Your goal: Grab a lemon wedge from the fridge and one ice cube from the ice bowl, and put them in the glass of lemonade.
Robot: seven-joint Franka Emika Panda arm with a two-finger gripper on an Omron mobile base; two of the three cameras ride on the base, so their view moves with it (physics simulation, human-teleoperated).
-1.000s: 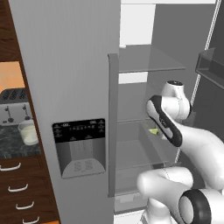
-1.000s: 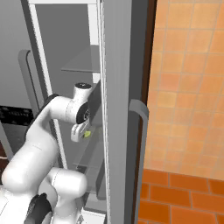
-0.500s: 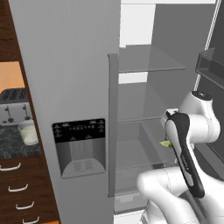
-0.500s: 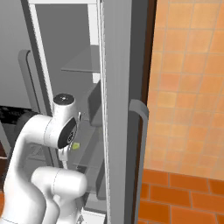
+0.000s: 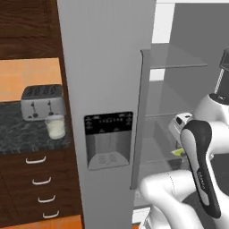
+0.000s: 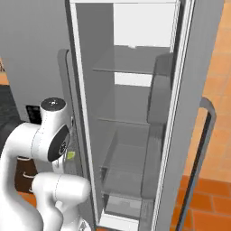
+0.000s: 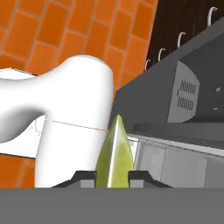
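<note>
My gripper [image 7: 113,177] is shut on the lemon wedge [image 7: 114,154], a yellow-green slice standing up between the fingertips [image 7: 85,176]. From the left base the lemon wedge [image 5: 179,153] hangs under my hand in front of the fridge's open right side. From the right base the same wedge [image 6: 71,155] sits just below my wrist, left of the compartment. The grey fridge [image 5: 105,67] has its left door closed, with the black dispenser panel [image 5: 108,138]. The glass of lemonade [image 5: 55,127] stands on the dark counter in front of the silver toaster [image 5: 42,102]. The ice bowl and ice cube are out of view.
The fridge's right door [image 6: 198,113] stands open with a long handle [image 6: 204,149], and glass shelves [image 6: 131,70] run across the compartment. Dark wooden drawers [image 5: 38,183] sit under the counter. The floor and the wall are orange tile [image 7: 48,39].
The whole picture has shifted, so the base has moved. My arm has pulled back and down out of the fridge compartment, still holding the lemon wedge.
</note>
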